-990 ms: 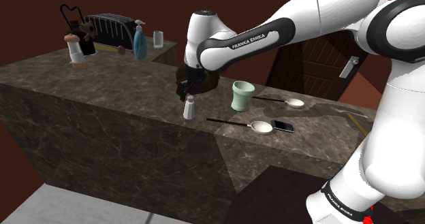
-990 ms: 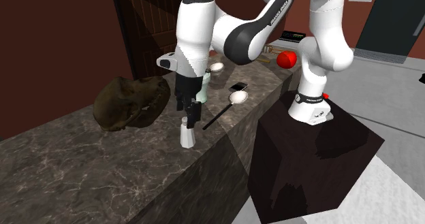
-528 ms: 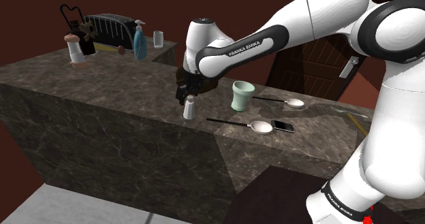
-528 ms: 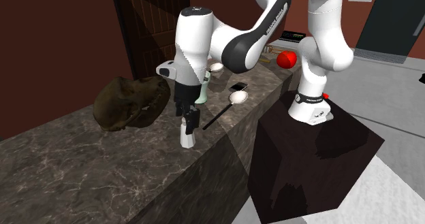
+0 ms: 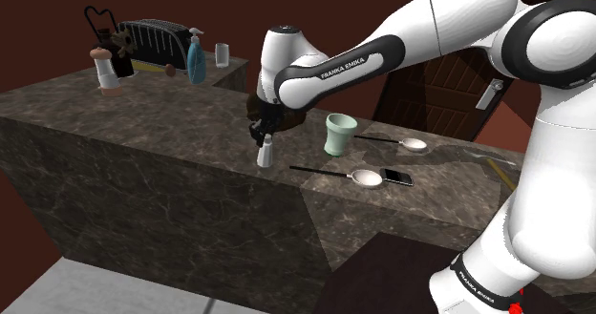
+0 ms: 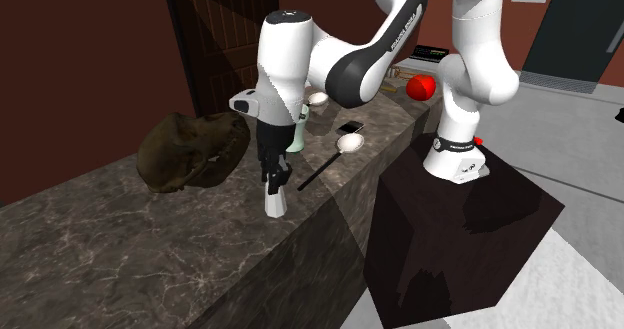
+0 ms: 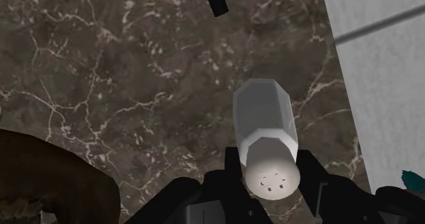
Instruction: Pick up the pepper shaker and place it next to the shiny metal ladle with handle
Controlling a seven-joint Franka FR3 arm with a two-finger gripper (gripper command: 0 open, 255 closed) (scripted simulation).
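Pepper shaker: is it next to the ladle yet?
Not yet. Done: the gripper sits over the pepper shaker, clasping its cap. In hand: the grip; the shaker stands on the counter. Left: lift it, carry it past the cup and set it beside the ladle.

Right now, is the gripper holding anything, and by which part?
The gripper clasps the white pepper shaker by its perforated top; it stands on the dark marble counter.

Shaker on counter; cup, ladle toward shoulder view's right.
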